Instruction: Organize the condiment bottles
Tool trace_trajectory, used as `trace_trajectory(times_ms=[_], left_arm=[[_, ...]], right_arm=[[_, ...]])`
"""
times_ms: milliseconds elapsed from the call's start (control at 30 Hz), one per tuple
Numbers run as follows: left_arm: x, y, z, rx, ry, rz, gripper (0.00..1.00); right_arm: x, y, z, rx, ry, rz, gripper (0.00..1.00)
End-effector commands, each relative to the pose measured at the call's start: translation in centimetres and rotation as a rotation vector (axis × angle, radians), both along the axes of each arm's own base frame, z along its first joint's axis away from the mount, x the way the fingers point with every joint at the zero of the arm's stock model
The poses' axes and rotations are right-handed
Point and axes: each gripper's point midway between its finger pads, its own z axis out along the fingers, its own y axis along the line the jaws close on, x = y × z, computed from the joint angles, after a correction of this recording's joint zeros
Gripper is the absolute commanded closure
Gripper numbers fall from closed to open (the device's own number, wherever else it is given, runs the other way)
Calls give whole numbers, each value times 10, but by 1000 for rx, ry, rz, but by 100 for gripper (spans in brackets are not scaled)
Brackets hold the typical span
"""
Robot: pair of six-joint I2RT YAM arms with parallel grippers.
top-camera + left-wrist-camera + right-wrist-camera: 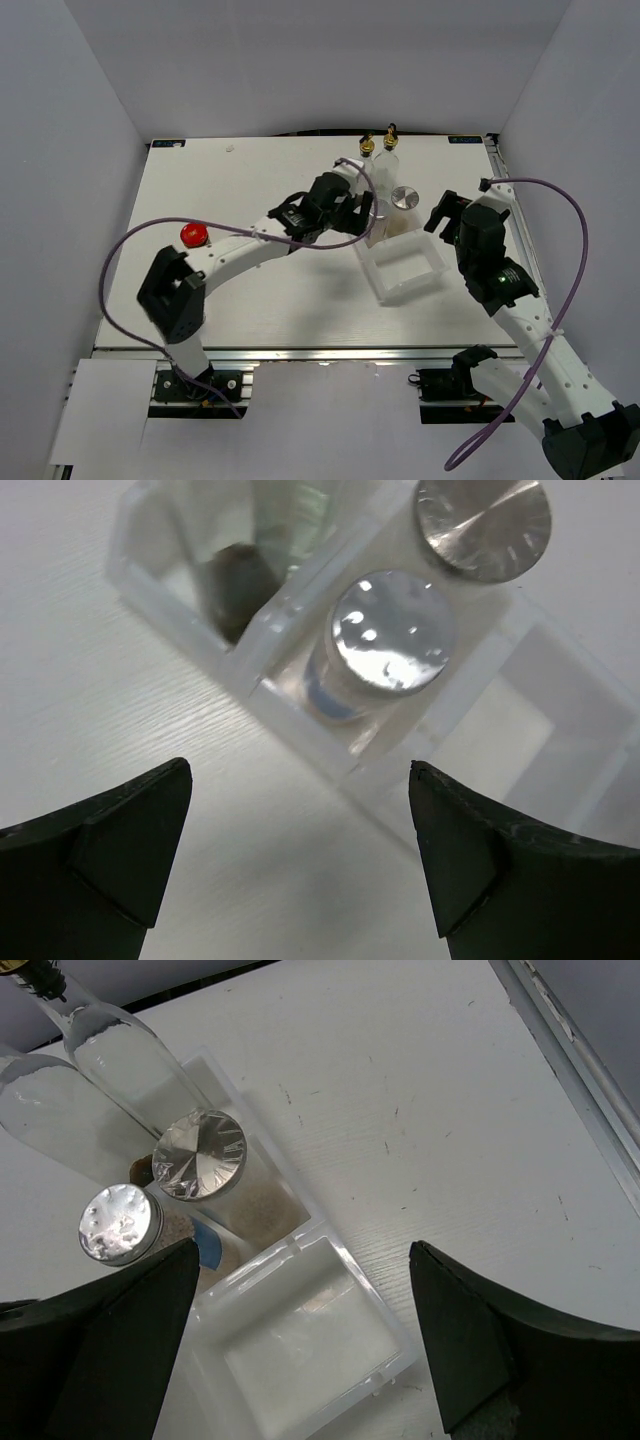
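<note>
A white tray (432,272) lies right of centre. Two tall glass bottles with gold spouts (367,148) (390,136) stand in its far compartment, also in the right wrist view (125,1055). Two silver-lidded cylinders (392,645) (484,525) stand side by side in its middle compartment; both show in the right wrist view (120,1222) (200,1155). My left gripper (300,850) is open and empty, just left of the tray. My right gripper (300,1340) is open and empty just right of the tray, beside the empty near compartment. A red-capped jar (193,235) stands far left. The short pale-lidded jar is out of view.
The left arm (250,250) stretches across the table's middle from the near left. A purple cable (130,240) loops over the left side beside the red-capped jar. The table's right edge (590,1080) runs close to the tray.
</note>
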Motion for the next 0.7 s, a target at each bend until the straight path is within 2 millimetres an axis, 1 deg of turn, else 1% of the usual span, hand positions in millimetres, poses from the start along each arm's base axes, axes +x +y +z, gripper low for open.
trace_trajectory(times_ms=[0, 33, 67, 100, 133, 167, 200, 233, 267, 300, 333, 367, 400, 433, 467, 567, 667], left_arm=[[-8, 45, 43, -31, -91, 153, 2], [-18, 64, 44, -32, -92, 190, 2], [-21, 76, 45, -21, -97, 230, 2], [-22, 102, 40, 35, -106, 323, 2], [-28, 121, 38, 42, -105, 385, 2], [-26, 141, 35, 61, -104, 456, 2], [-28, 166, 30, 112, -97, 541, 2], [-31, 180, 30, 90, -86, 594, 2], [-28, 200, 28, 91, -78, 659, 2], [-32, 214, 24, 101, -63, 702, 2], [-33, 227, 25, 76, -63, 770, 2], [-36, 248, 25, 67, -65, 830, 2], [-39, 260, 23, 65, -62, 865, 2], [-38, 277, 22, 41, -51, 919, 2], [-43, 288, 20, 23, -43, 946, 2], [-49, 312, 12, 5, -7, 1015, 2], [-54, 321, 6, 7, 9, 1034, 2]], right_arm=[[10, 6, 15, 21, -67, 24, 10], [10, 9, 15, 24, -68, 38, 11], [10, 9, 16, 25, -74, 40, 11], [11, 9, 15, 27, -74, 38, 11], [11, 10, 15, 27, -75, 39, 11], [11, 10, 15, 26, -74, 41, 11], [12, 10, 14, 26, -71, 43, 11], [12, 11, 14, 29, -72, 45, 11], [13, 12, 14, 30, -71, 49, 11], [12, 12, 14, 34, -70, 51, 11], [13, 14, 13, 37, -70, 63, 11], [13, 14, 9, 35, -63, 63, 11], [13, 14, 6, 33, -58, 63, 11], [13, 14, 5, 36, -60, 58, 11], [13, 14, 2, 34, -54, 59, 11], [15, 14, 1, 32, -48, 58, 11], [17, 14, -1, 43, -62, 51, 11]])
